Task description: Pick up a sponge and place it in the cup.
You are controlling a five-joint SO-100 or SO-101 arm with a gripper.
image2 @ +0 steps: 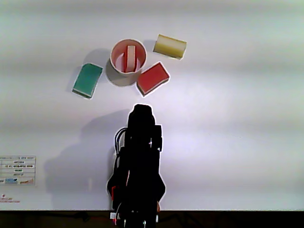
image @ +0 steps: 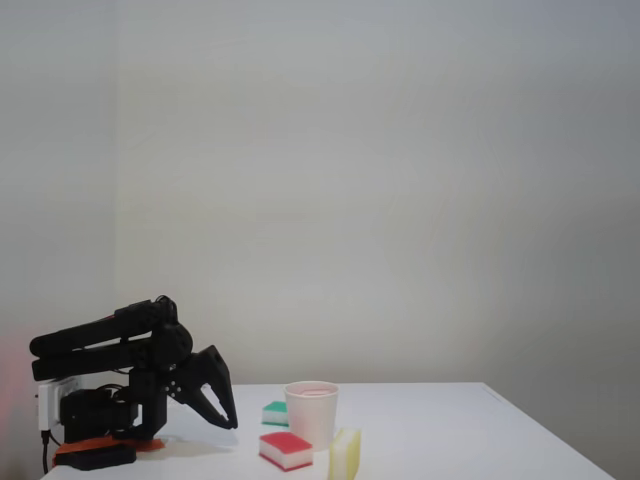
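Sponge [image2: 130, 58]: stood on end inside the cup [image2: 117, 49].
Hand [image: 226, 420]: low over the surface [image2: 228, 123], apart from the cup, holding nothing, fingers looked closed.

arm [image: 110, 345]: folded low over its base, near table's left edge in fixed view
gripper [image: 225, 418]: pointing down, empty, jaws together

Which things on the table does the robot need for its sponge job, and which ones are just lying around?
For the job:
- the cup, with a red sponge standing inside it
- the other red sponge, lying on the table right next to the cup
- the gripper

Just lying about:
- the green sponge
- the yellow sponge
- the sticker sheet
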